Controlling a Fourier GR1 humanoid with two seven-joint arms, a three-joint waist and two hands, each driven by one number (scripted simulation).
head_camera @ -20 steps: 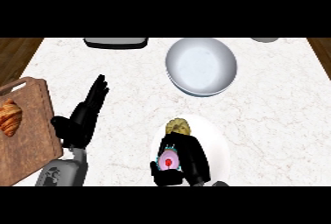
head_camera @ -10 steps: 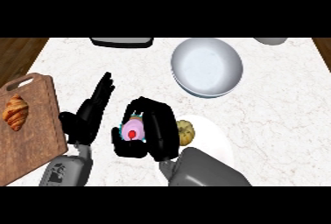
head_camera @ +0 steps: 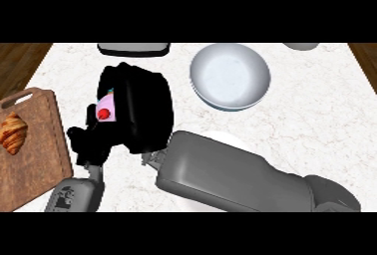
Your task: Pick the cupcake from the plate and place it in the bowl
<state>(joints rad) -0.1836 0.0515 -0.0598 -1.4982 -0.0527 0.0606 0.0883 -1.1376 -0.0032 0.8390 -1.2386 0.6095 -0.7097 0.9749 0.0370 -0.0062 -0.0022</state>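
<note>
Right black hand (head_camera: 143,112), fingers curled round pink-frosted cupcake with red cherry (head_camera: 105,110), held above white marble desk (head_camera: 309,124), well left of pale grey round bowl (head_camera: 230,75); carry rightward, upright, release low over bowl

the cupcake (head_camera: 105,108), pink-frosted with a red cherry on top and a sliver of teal wrapper showing, sits tipped on its side in the curled black fingers of the right hand (head_camera: 140,112), held above the marble counter to the left of the bowl. most of the cake is hidden behind the fingers. the bowl (head_camera: 230,75), pale blue-grey, round and shallow, stands upright near the counter's far edge with nothing in it. the white plate (head_camera: 221,138) lies nearer, largely covered by the grey forearm, so only what seems to be its far rim shows.
</note>
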